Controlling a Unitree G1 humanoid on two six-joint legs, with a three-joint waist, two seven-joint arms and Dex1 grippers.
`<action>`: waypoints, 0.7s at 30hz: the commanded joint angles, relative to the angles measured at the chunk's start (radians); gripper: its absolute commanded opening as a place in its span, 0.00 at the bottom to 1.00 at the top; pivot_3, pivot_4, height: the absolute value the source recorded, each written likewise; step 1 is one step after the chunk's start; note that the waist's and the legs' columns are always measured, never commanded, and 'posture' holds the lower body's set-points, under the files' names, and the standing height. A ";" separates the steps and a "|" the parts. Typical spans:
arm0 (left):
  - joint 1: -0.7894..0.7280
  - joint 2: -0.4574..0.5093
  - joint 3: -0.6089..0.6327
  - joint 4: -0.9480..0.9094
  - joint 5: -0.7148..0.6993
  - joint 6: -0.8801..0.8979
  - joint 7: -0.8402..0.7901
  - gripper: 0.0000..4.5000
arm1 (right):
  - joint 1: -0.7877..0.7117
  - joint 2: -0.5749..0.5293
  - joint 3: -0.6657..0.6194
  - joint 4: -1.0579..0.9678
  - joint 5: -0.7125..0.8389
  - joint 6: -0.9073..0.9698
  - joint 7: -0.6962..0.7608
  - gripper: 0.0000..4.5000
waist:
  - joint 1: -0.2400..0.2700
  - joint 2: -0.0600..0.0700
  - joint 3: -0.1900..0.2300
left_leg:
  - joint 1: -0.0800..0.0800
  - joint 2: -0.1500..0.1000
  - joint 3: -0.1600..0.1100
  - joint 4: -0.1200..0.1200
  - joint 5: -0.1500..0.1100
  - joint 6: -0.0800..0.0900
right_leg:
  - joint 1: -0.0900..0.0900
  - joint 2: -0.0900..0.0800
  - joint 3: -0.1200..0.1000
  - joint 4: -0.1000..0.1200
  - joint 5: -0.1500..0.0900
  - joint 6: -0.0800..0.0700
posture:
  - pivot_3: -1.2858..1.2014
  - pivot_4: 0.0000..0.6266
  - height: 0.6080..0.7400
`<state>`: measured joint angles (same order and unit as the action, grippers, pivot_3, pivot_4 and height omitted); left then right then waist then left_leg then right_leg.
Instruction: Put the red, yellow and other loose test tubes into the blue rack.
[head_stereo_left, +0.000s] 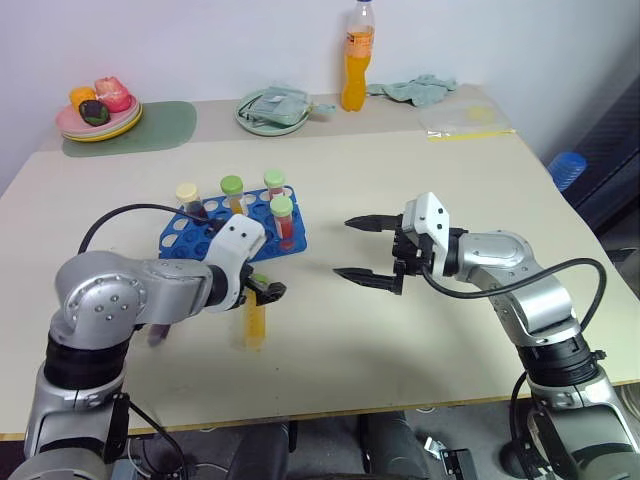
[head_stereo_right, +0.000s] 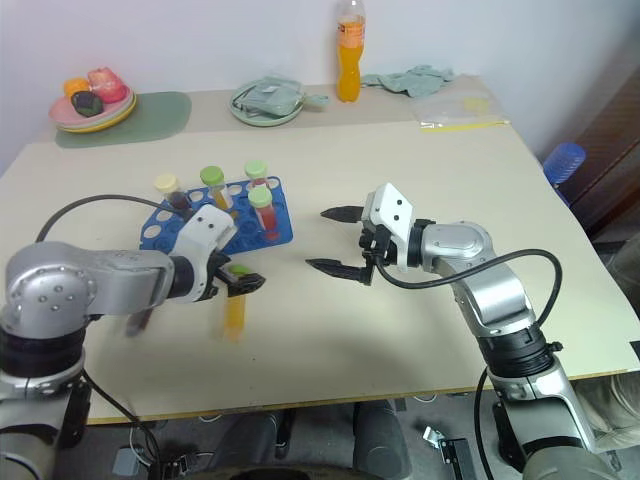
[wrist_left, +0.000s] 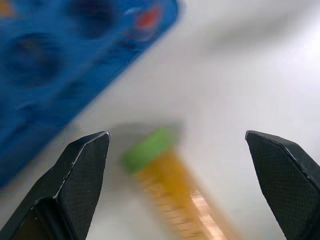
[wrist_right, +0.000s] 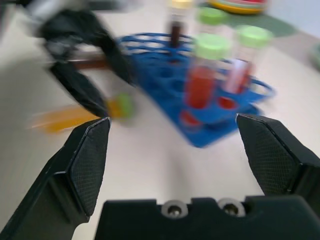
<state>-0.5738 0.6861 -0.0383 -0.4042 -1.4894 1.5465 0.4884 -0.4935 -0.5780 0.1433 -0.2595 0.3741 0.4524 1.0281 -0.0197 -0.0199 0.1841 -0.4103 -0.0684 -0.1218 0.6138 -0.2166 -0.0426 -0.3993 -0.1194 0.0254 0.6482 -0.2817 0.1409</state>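
Note:
The blue rack (head_stereo_left: 190, 238) sits left of the table's middle. Several capped test tubes stand in it: one dark with a cream cap (head_stereo_left: 188, 196), one yellow-orange with a green cap (head_stereo_left: 232, 190), and two red ones with green caps (head_stereo_left: 283, 215). A yellow test tube (head_stereo_left: 255, 325) with a green cap (wrist_left: 150, 147) lies flat on the table just in front of the rack. My left gripper (head_stereo_left: 266, 290) hangs open right over its capped end, its fingers (wrist_left: 82, 165) wide on either side and not touching it. My right gripper (head_stereo_left: 342, 247) is open and empty to the right of the rack, pointing at it.
Along the far edge stand a tall orange drink bottle (head_stereo_left: 358, 55), a green plate with a cloth (head_stereo_left: 272, 110), a plate of toy food (head_stereo_left: 98, 112) on a green mat, a crumpled cloth (head_stereo_left: 420, 90) and a clear bag (head_stereo_left: 465, 120).

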 joint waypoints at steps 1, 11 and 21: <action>-0.010 0.162 -0.174 0.023 -0.432 -0.232 0.330 1.00 | 0.010 -0.013 -0.005 -0.048 0.019 -0.004 0.011 0.99 | 0.001 0.000 0.000 | 0.000 0.000 0.000 0.000 0.000 0.000 | 0.000 0.000 0.001 0.000 0.000 0.000 | 0.52 0.24 1.00; -0.004 0.323 -0.353 -0.025 -0.483 -0.454 0.528 1.00 | 0.016 0.018 0.021 -0.050 0.017 -0.004 -0.011 0.99 | 0.011 0.000 0.000 | 0.000 -0.002 0.003 0.000 0.000 0.000 | 0.000 -0.001 0.002 -0.001 0.000 0.000 | 0.52 0.24 1.00; -0.014 0.336 -0.340 -0.028 -0.483 -0.500 0.556 1.00 | 0.037 0.026 0.033 -0.062 0.021 0.003 -0.033 0.99 | 0.010 0.000 0.000 | 0.000 -0.002 0.004 0.000 0.000 0.000 | 0.000 -0.001 0.002 -0.001 0.000 0.000 | 0.52 0.24 1.00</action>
<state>-0.5878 1.0048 -0.3982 -0.4104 -1.9662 1.0539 1.0552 -0.4551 -0.5604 0.1827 -0.2757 0.3769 0.4553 1.0000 -0.0100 -0.0200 0.1841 -0.4106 -0.0705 -0.1177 0.6139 -0.2163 -0.0429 -0.3994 -0.1207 0.0275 0.6476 -0.2817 0.1406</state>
